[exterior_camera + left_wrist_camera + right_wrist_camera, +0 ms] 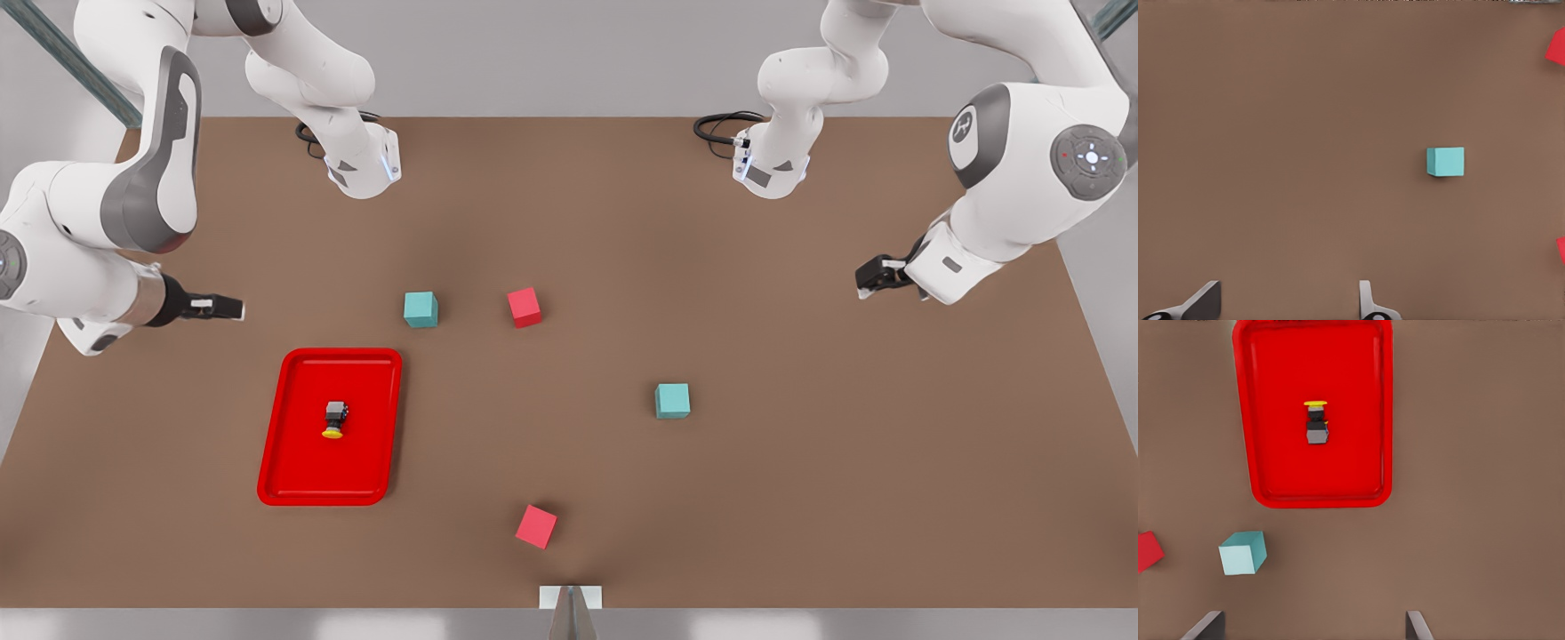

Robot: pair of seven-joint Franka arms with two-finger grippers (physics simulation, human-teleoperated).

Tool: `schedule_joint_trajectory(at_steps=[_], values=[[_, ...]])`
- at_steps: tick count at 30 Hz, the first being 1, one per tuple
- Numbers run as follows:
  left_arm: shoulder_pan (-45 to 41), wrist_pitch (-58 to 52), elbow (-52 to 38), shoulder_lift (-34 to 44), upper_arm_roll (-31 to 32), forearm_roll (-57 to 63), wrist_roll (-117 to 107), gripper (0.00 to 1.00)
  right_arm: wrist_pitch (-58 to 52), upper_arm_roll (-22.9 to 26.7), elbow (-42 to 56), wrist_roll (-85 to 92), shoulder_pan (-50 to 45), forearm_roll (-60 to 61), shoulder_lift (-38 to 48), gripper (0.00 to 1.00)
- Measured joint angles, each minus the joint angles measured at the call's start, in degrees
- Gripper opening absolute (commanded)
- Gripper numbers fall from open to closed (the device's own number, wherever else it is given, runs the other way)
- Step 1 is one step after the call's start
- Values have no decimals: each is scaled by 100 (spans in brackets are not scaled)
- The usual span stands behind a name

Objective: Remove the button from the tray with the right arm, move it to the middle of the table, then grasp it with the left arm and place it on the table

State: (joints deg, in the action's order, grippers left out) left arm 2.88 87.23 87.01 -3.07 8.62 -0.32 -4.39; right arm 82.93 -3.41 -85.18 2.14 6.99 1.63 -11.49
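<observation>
In the front view, the button (334, 420) lies on its side inside the tray (277, 431); the right tool (218, 308) hovers beyond the tray. It should descend straight, fingers astride the grey body.

The left wrist view shows the left tool (1288, 303) wide, waiting over bare surface (1285, 133).

In the right wrist view, the fingers (1205, 628) are wide.

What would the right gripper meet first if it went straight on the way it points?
The right gripper likely meets bare table first, just short of the tray; depth unclear.

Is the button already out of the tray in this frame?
No, the button lies on its side inside the red tray, with neither gripper near it.
</observation>
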Motion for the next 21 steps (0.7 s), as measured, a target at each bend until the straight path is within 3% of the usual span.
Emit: schedule_joint_trajectory(at_steps=[9, 15, 21], values=[[-74, -68, -376, -761, 104, 2, -115, 100, 315, 7, 95, 43, -203, -29, -799, 100], [11, -283, -505, -704, 69, 196, -176, 100, 721, 8, 485, 61, -340, -39, -1812, 100], [167, -898, -889, -703, 28, 245, -224, 100, 1097, 23, 673, 79, -555, -33, -2209, 100]])
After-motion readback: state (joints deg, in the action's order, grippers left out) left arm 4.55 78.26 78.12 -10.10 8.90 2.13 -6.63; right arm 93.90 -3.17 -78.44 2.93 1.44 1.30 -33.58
